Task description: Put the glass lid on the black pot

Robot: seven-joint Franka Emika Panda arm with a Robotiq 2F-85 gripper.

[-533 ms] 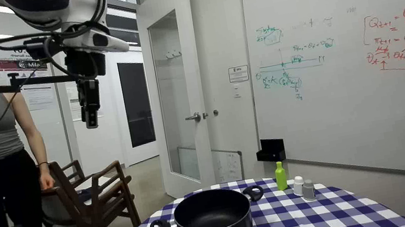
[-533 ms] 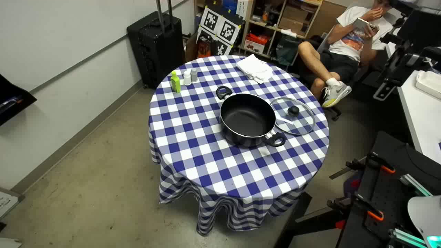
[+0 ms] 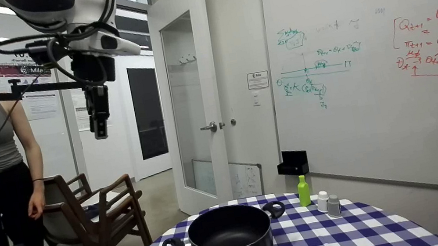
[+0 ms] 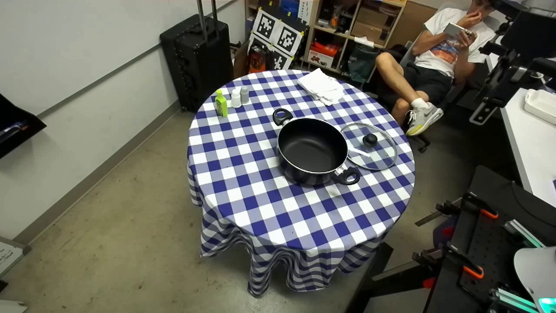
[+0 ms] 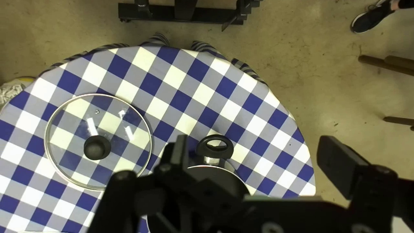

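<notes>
Glass lid (image 5: 98, 141): lying knob up on the checked tablecloth (image 4: 260, 191), beside the black pot (image 4: 312, 148), which stands uncovered. The gripper (image 5: 254, 145) is spread wide, holding nothing, well above the tablecloth. The step in hand is judged to be the approach. You should centre over the dark knob (image 5: 97, 148) before lowering, descend straight, and pinch it squarely; an off-centre grip would likely tilt the lid. Lift clear of the pot before crossing.

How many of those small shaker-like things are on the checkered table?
2: a white shaker and a grey shaker, side by side in both exterior views, the white one nearer the green bottle. The crumpled white cloth might hide another.
</notes>
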